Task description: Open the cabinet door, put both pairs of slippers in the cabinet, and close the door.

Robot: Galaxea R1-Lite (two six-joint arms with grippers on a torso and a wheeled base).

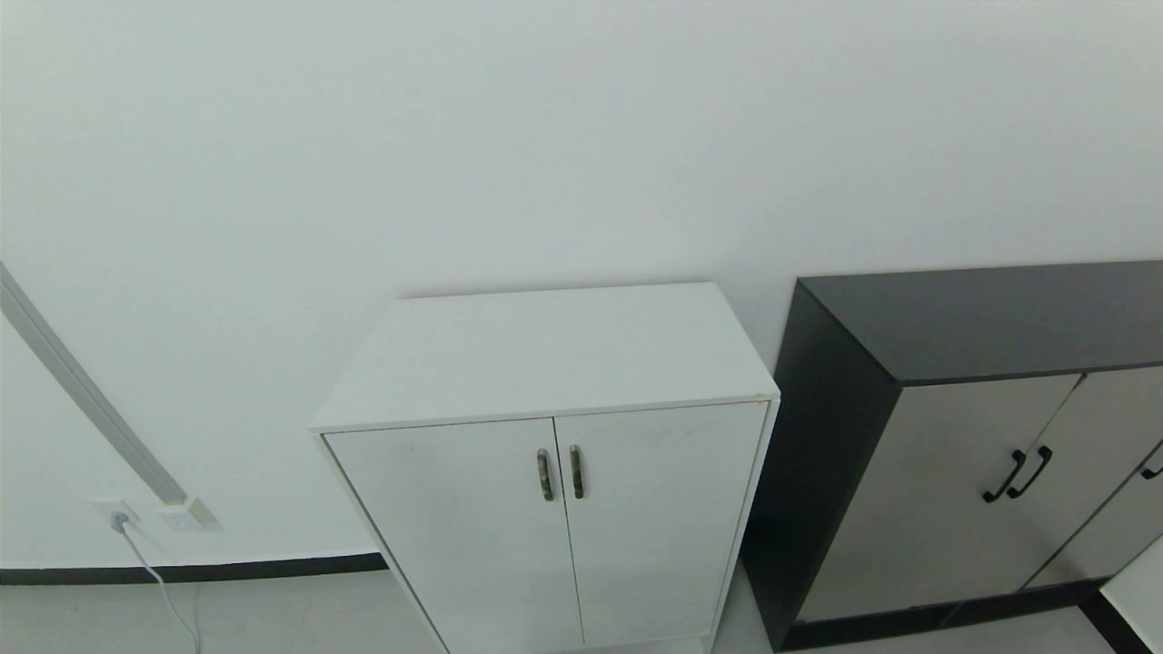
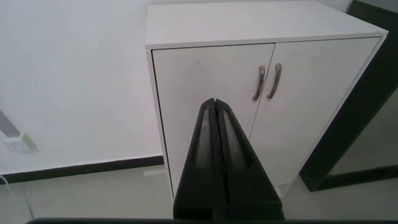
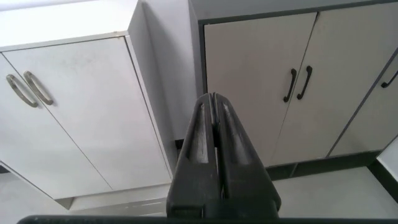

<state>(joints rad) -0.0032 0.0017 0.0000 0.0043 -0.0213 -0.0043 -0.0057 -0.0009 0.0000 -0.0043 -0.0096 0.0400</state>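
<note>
White wall (image 1: 545,136) backs the closed white cabinet (image 1: 636,509).

Black left hand (image 2: 215,101), two long flat fingers; tapers from a broad base to a thin tip, faintly glossy. Same black wedge for the right hand (image 3: 214,96), fine seam down the middle.

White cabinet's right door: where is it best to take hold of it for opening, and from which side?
Grip its handle, the upright metal bar near the door's inner edge. Come straight from the front and close sideways across the bar: it stands off the panel, far from the likely hinge side.
</note>
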